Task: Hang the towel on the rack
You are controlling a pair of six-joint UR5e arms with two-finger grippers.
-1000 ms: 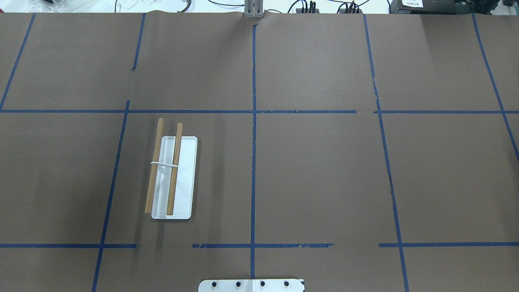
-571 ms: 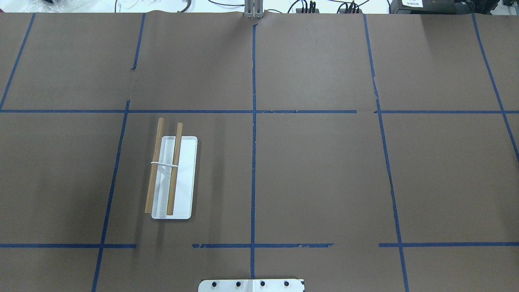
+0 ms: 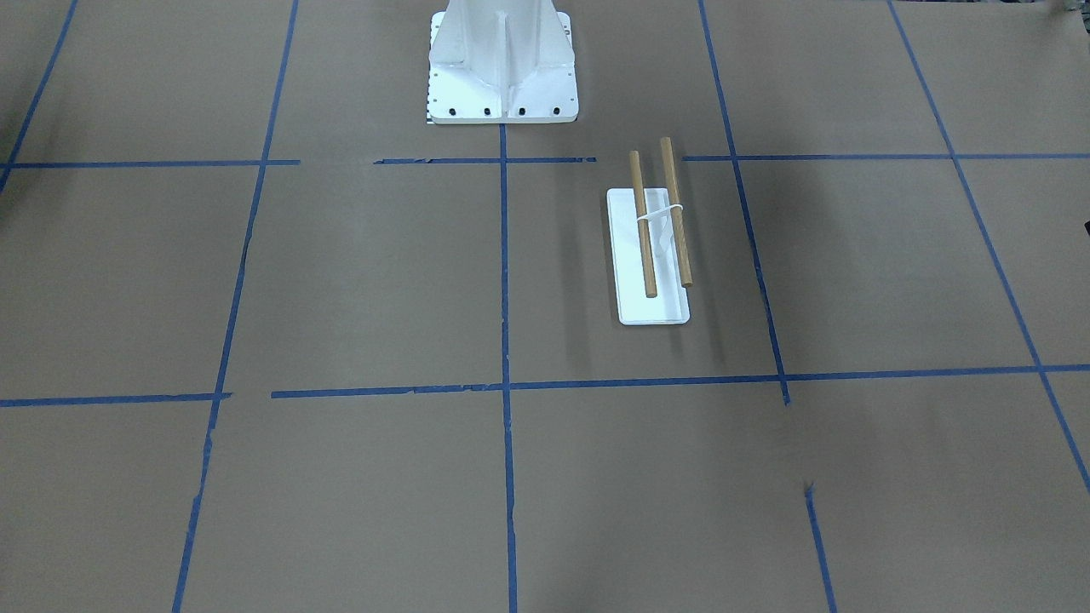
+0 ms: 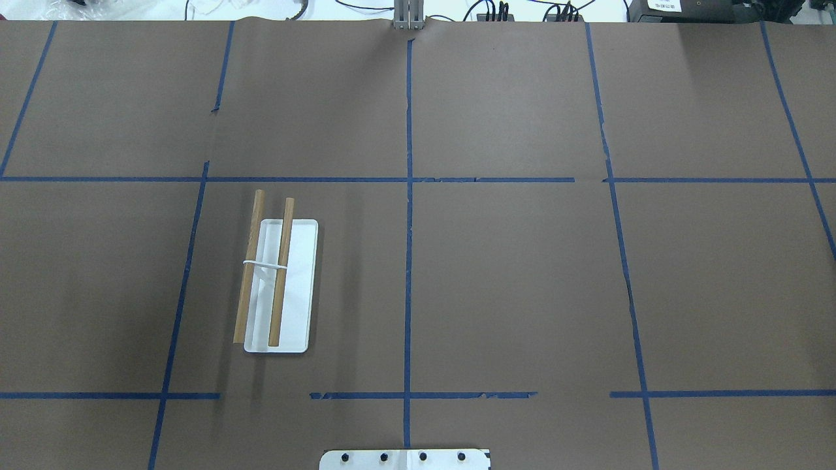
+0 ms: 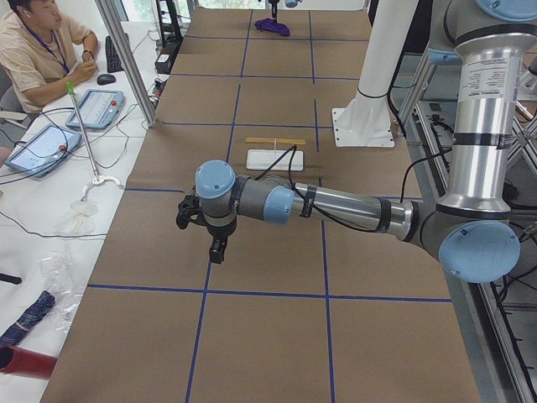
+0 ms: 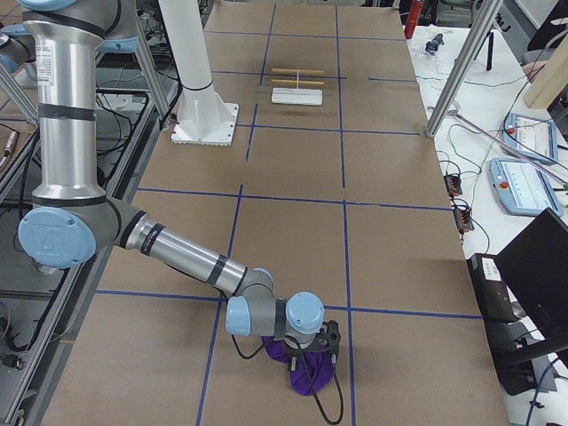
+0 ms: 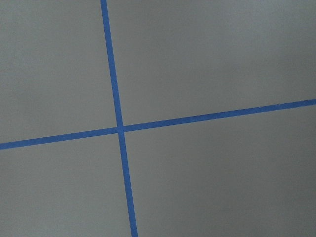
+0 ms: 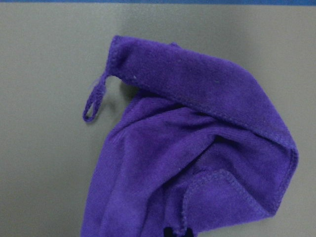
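The rack (image 4: 281,287) is a white base with two wooden bars, standing on the robot's left half of the table; it also shows in the front view (image 3: 651,247). The deep-purple towel (image 8: 197,163) lies crumpled on the brown paper, its loop tag (image 8: 94,106) sticking out to the left. In the right side view the towel (image 6: 306,377) lies at the table's right end under my right gripper (image 6: 309,358). My left gripper (image 5: 216,249) hangs over bare paper near the left end, far from the rack. I cannot tell whether either gripper is open or shut.
The robot's white pedestal (image 3: 502,68) stands at the middle of the near table edge. Blue tape lines (image 7: 118,129) grid the paper. An operator (image 5: 38,46) sits beside the table with tablets (image 5: 94,107), and metal posts (image 6: 457,71) stand at the far edge.
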